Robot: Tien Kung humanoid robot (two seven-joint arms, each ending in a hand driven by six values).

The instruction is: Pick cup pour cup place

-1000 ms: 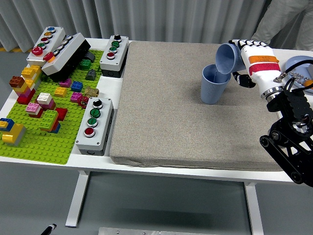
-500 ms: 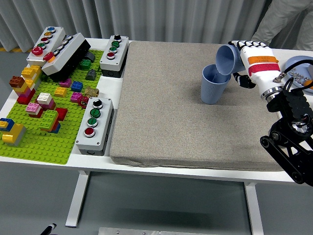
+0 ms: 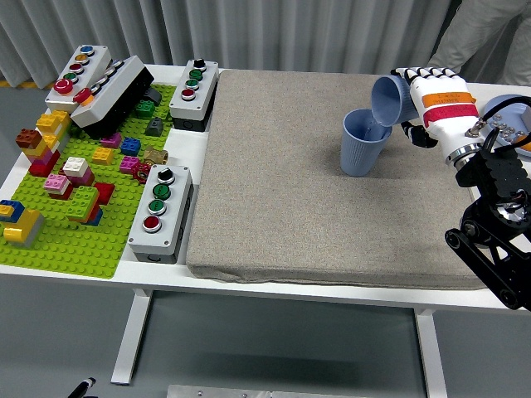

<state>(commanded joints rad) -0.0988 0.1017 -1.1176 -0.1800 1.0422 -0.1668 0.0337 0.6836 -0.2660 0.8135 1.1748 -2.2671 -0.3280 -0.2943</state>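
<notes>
The right hand (image 3: pixel 427 99) comes in from the right side and grips a light blue cup (image 3: pixel 388 99) with its fingers wrapped around it. This cup is tipped far over, with its open mouth facing left and down. Its lower lip hangs just above the rim of a second blue cup (image 3: pixel 362 143), and I cannot tell if the two touch. The second cup stands upright on a big grey mat (image 3: pixel 332 215) that covers most of the white surface (image 3: pixel 174 278). It sits in the far right part of the mat. I cannot see if anything is falling from the tipped cup. The hand has white fingers and an orange and red band on its back, and its black arm (image 3: pixel 498 224) bends down toward the bottom right corner. Behind the hand, at the right edge, part of a blue plate (image 3: pixel 513 108) shows. On the left side lies a green brick board (image 3: pixel 75 240) with many small coloured bricks (image 3: pixel 75 170) on it. A grey button box (image 3: pixel 159 211) with black, green and red buttons lies between the board and the mat. Three more button boxes (image 3: pixel 193 91) sit further back, near the far edge. At the top right, a bit of a person's light sleeve (image 3: pixel 477 33) shows.
</notes>
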